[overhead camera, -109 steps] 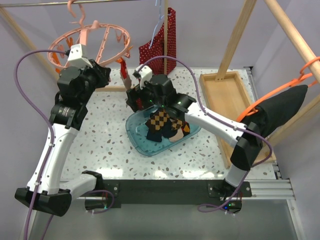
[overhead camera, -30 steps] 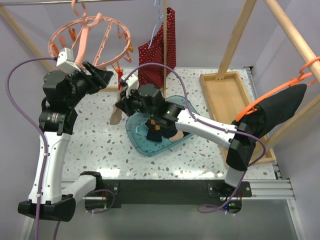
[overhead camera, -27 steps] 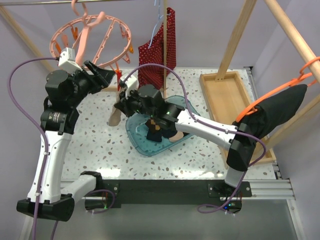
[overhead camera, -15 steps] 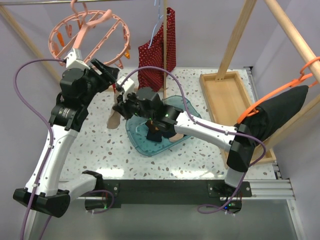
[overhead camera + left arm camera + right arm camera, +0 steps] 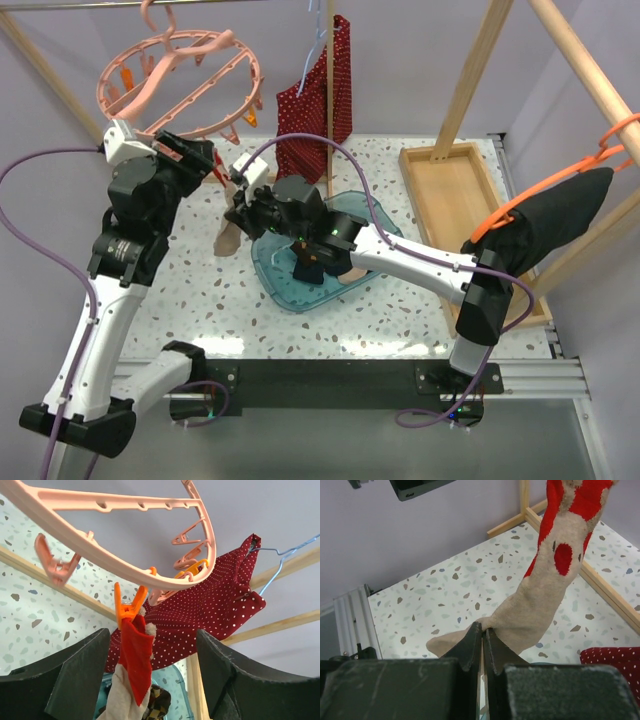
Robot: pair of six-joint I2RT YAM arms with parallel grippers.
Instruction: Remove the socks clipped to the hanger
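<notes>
Low at its foot, the pale sock is pinched by the right fingers, while its cuff hangs clipped above, between the open left fingers.

Nearest, the right fingers (image 5: 470,647) are pressed together on the lower edge of the pale sock (image 5: 545,595), just beside the teal basin (image 5: 275,285) on the surface (image 5: 200,290), where dark argyle socks (image 5: 312,262) already lie. From that pinch the sock's long axis runs steeply up to its red cuff, bitten by an orange clip (image 5: 127,605). The left fingers (image 5: 80,675) stand wide apart just under the clip, one to each side, touching neither it nor the sock. Beyond, the clip hangs from the ring of the hanger (image 5: 125,565). The left arm looks better placed to squeeze the clip.
</notes>
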